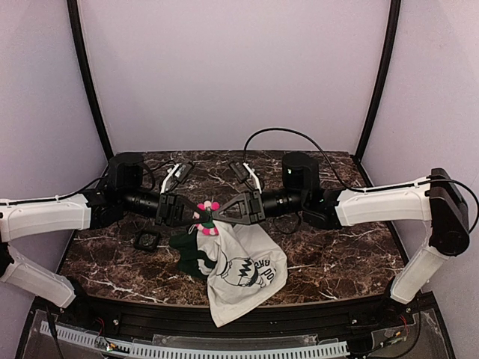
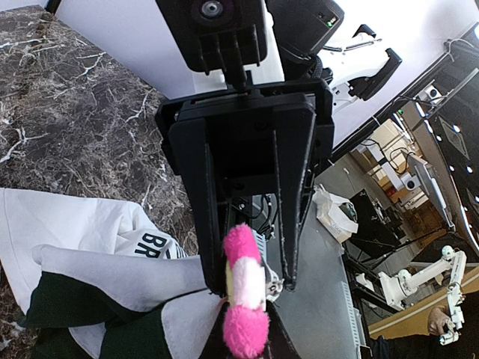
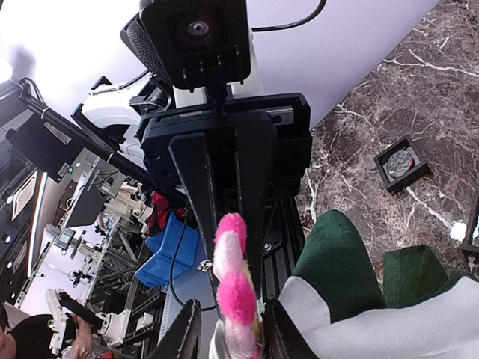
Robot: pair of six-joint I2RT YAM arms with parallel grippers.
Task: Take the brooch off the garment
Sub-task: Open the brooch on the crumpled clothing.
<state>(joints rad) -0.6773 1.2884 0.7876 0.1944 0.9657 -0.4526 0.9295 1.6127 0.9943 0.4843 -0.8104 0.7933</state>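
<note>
Both arms meet tip to tip above mid-bench point(image 1: 329, 247), with the brooch point(image 1: 206, 217) raised between them. The garment point(image 1: 243, 273) hangs from that point, its lower end spread out on the near bench, one corner over the front edge. Left claw point(image 1: 183, 212): jaws closed, apparently pinching cloth just behind the brooch, though the flower hides the contact. Right claw point(image 1: 223, 214): jaws part open, its fingers point(image 3: 183, 333) standing either side of the petals, one close alongside and the other with a sliver of gap, so no pinch is visible. The brooch sits between the right claw's fingers, directly on its line of reach. From either wrist the flower reads edge-on, a column of pink and white petals running along the gap between the fingers. The right arm is the one placed to take it. Judgement: close on the petals, then pull right, away from the left claw's hold.
</note>
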